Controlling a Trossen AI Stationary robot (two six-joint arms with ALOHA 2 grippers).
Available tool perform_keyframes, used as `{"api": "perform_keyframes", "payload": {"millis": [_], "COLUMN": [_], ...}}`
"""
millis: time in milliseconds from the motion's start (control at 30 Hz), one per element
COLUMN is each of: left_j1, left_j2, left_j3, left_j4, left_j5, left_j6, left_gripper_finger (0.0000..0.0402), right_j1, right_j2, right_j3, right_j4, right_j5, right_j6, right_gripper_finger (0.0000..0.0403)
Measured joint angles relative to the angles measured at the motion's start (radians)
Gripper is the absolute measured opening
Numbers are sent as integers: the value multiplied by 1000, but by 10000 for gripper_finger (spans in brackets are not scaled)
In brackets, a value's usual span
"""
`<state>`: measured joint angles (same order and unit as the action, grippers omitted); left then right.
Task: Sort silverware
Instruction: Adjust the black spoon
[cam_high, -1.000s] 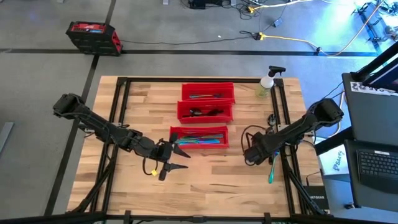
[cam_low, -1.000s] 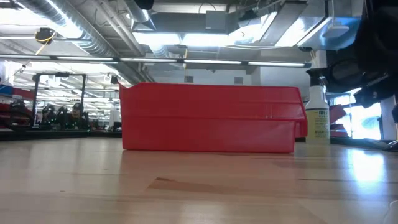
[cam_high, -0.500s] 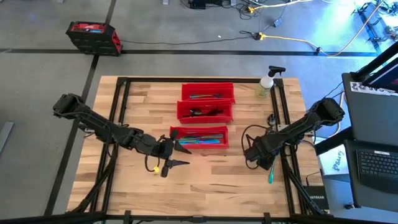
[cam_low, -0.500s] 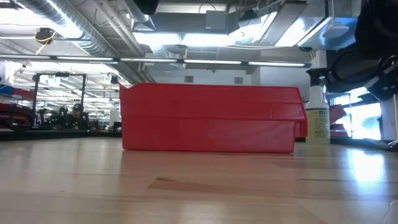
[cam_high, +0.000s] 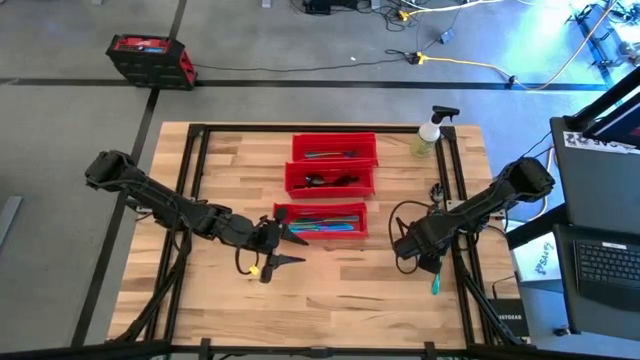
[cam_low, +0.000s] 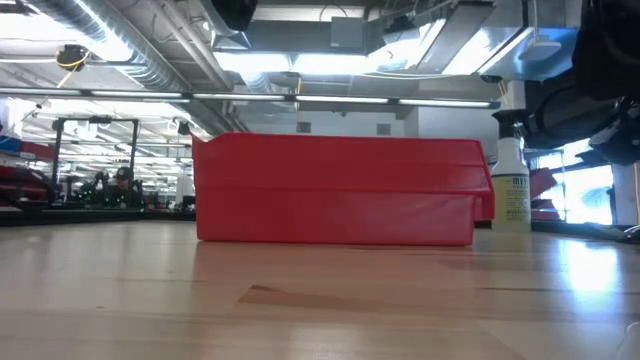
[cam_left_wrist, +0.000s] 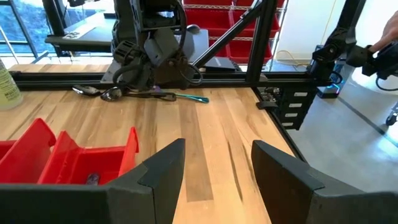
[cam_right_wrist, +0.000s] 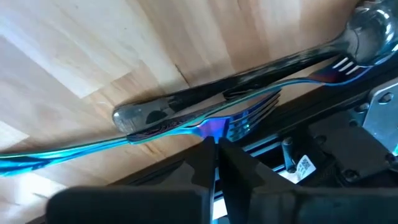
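Observation:
Several pieces of silverware lie together on the wood by the table's right rail. Among them are an iridescent blue-teal fork (cam_right_wrist: 205, 127) and a dark spoon (cam_right_wrist: 249, 78). My right gripper (cam_right_wrist: 214, 152) points steeply down over them (cam_high: 420, 260) and is shut on nothing, just above the fork. The fork's teal handle (cam_high: 435, 284) sticks out toward the near edge. More silverware lies in the three red bins (cam_high: 320, 220). My left gripper (cam_high: 278, 252) hovers open just left of the nearest bin, with nothing between its fingers (cam_left_wrist: 161, 168). My right gripper is above the fork's neck (cam_right_wrist: 214, 129), between handle and tines, with its two fingertips shut and empty. The fingers come from above, slanting down, and end above the fork. The fork lies flat on the table, next to the dark spoon.
The bins stand in a row at the table's middle, far (cam_high: 335, 148), middle (cam_high: 330, 179) and near. A clear spray bottle (cam_high: 430, 135) stands at the far right corner. The black frame rail (cam_high: 452, 200) runs close beside the silverware. Bare wood lies toward the near edge.
My right wrist has rolled in place over the silverware by the right rail. Less of the teal handle shows below the gripper than a second ago.

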<state>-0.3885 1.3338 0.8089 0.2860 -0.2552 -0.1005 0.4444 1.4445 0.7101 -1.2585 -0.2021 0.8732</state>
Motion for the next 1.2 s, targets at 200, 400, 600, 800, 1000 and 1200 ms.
{"api": "perform_keyframes", "payload": {"millis": [200, 400, 600, 800, 1000, 1200], "left_j1": [0, 1, 0, 0, 0, 0], "left_j2": [0, 0, 0, 0, 0, 0], "left_j3": [0, 0, 0, 0, 0, 0], "left_j4": [-3, -17, -20, -23, -23, -24], "left_j5": [-11, -12, -12, -12, -12, -14], "left_j6": [4, -11, -28, -48, -49, -47], "left_gripper_finger": [173, 173, 173, 173, 173, 173], "right_j1": [-6, -15, -13, -13, -13, -12], "right_j2": [45, 131, 174, 193, 194, 196], "right_j3": [0, 1, -1, -1, 47, 133], "right_j4": [2, 40, 118, 124, 184, 300], "right_j5": [-11, -18, -17, -4, 88, 170], "right_j6": [5, 17, 23, 44, 46, 6], "right_gripper_finger": [0, 0, 0, 0, 0, 0]}}
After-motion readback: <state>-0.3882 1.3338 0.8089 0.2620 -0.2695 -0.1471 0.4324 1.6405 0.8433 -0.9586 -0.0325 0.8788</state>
